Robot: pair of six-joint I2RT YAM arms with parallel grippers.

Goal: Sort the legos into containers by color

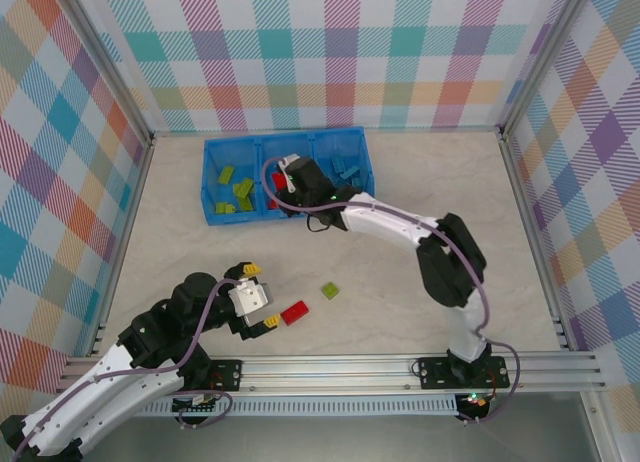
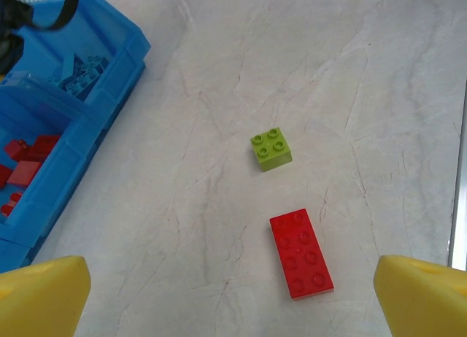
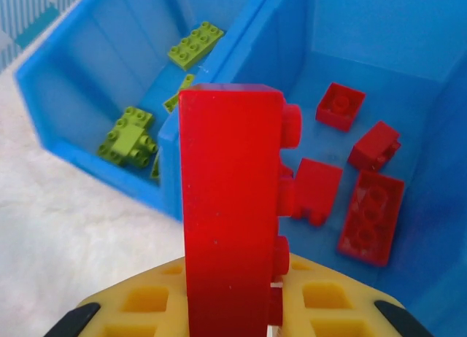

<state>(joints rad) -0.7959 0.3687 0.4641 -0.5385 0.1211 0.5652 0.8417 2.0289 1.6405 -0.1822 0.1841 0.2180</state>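
While a red brick (image 3: pixel 230 206) is held upright in the right claw (image 3: pixel 233 302), the compartment (image 3: pixel 379 38) of reds is found just ahead of and below it.

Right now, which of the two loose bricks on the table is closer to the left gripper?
The long red brick: it lies just ahead of the open left gripper; the small lime green brick sits farther out.
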